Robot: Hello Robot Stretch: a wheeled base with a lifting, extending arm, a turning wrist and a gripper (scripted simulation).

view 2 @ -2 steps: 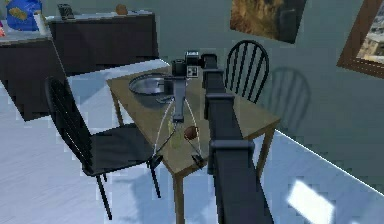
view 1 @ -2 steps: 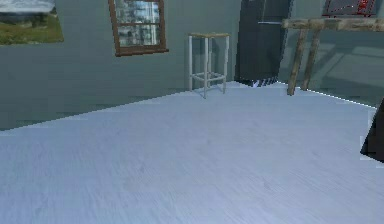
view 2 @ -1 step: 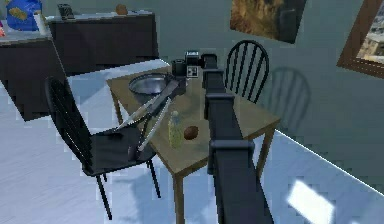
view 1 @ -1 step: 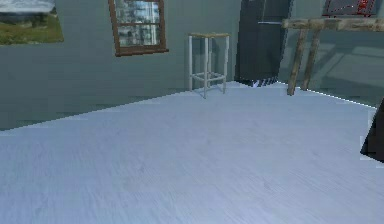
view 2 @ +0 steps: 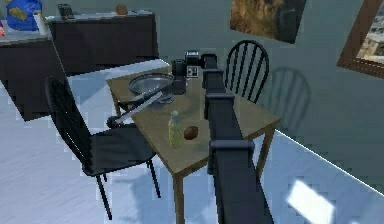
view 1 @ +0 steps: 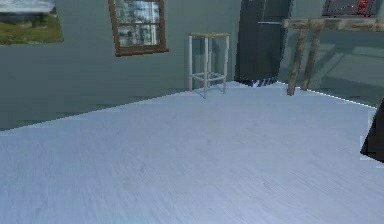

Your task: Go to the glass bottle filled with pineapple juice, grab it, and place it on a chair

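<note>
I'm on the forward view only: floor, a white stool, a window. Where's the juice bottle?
Observer: The arm side view has a bottle with yellowish contents standing on a wooden table.
Operator: Any seat near it?
Observer: Two black ones: a left chair at the table's left side in that view, and a back chair beyond the table.
Operator: Where's the arm?
Observer: The arm reaches out over the tabletop, passing just right of the bottle in the picture.
</note>
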